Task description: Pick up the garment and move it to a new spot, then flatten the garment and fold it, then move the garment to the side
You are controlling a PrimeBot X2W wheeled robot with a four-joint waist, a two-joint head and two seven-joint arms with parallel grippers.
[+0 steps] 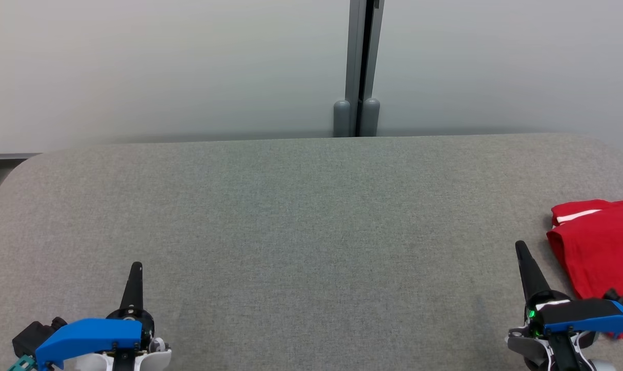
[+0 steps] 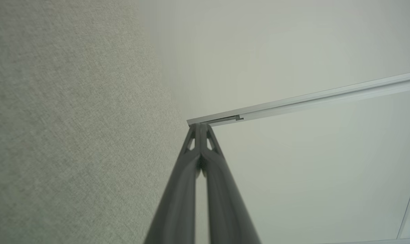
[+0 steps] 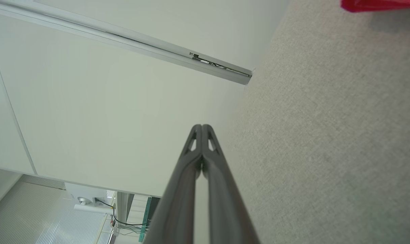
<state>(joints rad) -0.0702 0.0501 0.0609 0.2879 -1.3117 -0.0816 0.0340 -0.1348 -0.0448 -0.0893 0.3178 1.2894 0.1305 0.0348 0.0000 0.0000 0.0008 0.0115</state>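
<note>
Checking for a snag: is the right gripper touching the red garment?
Apart. The head view shows grey table between the right gripper and the red garment.

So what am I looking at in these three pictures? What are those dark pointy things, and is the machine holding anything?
It is a two-armed robot. The top picture comes from a camera on its head, looking down at a grey table. The dark spikes are its hands: the left hand and the right hand, each two long fingers pressed together. The other two pictures come from cameras on the wrists, looking along those fingers. Both hands are shut and hold nothing. A folded red garment lies at the table's right edge, beside the right hand.
</note>
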